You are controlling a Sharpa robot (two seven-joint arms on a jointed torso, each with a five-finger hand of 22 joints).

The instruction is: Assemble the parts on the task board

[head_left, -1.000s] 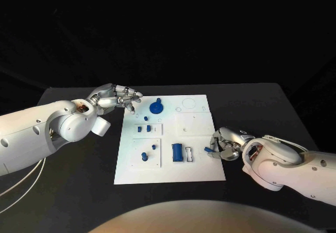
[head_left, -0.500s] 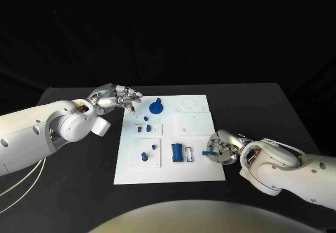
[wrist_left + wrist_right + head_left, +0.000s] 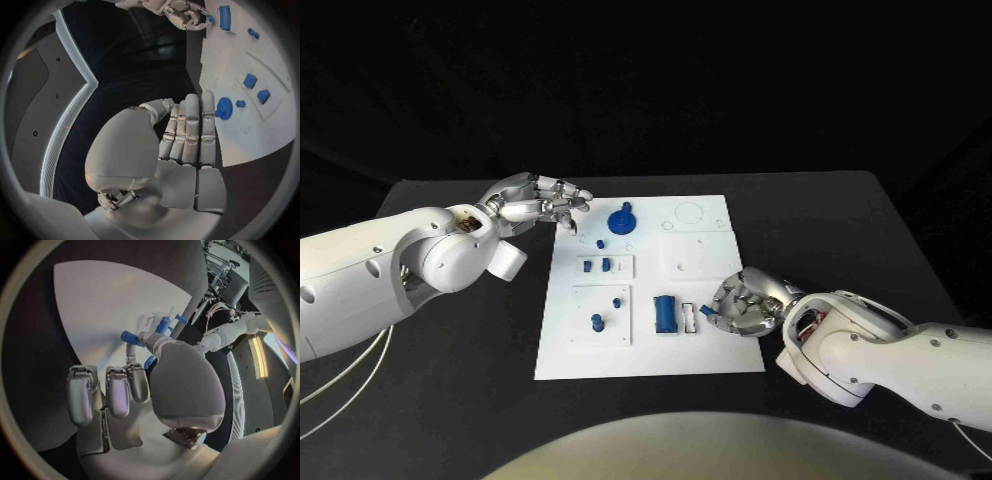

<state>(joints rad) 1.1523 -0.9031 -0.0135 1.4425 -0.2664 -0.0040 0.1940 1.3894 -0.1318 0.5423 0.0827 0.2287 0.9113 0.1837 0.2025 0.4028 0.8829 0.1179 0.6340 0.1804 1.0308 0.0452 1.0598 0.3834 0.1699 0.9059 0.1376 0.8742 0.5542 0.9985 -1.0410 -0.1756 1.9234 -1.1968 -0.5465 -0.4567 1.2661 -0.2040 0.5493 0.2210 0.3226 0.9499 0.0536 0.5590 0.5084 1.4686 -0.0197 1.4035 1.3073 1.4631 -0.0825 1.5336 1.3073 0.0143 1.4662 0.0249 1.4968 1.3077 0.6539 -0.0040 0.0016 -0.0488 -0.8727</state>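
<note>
Your left hand (image 3: pixel 531 205) hovers at the task board's (image 3: pixel 718 355) far left corner, fingers loosely curled, grasping nothing. On the board, a round blue part (image 3: pixel 623 219), small pegs and the blue block (image 3: pixel 665 314) look seated; the right-side recesses stand unfilled. Your right hand (image 3: pixel 750 305), over the board's right edge, pinches a small blue part (image 3: pixel 127 335), not yet placed.

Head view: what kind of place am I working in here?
Probably a lab or test bench: a black table against a dark backdrop carries only a white task board with small blue parts, and two white arms end in a left robot hand and right robot hand.
</note>
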